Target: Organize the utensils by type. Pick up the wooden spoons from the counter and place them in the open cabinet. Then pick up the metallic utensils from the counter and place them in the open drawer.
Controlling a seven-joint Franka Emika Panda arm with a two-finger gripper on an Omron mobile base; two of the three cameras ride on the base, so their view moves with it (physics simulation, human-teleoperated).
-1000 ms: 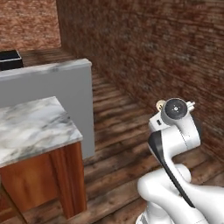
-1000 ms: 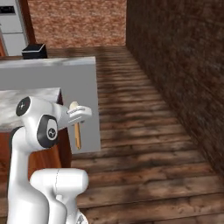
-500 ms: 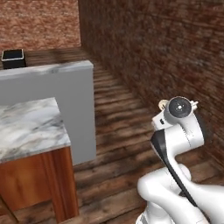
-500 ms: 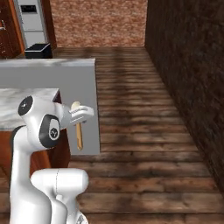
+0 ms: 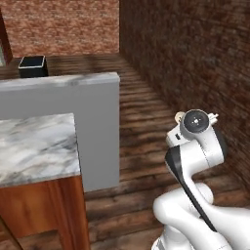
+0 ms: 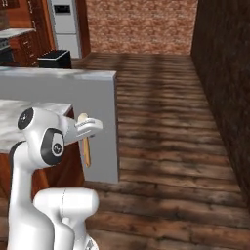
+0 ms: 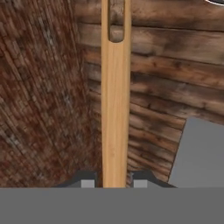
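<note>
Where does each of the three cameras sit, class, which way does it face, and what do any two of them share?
Left base view: behind the arm's left, facing forward and down at the counter; arm lower right.
Right base view: behind its right, same way; arm lower left, the gripper shut on a wooden spoon.
Hand view: on the hand, looking along the spoon's handle at floorboards.
Both base views share the counter's grey ledge.

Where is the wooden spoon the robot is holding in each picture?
Left base view: I cannot make the wooden spoon out; the arm's wrist is in front.
Right base view: wooden spoon hangs down from the gripper, left of middle, beside the grey ledge.
Hand view: its handle runs up the middle.
Shared landmark: the grey ledge, seen in every view.
</note>
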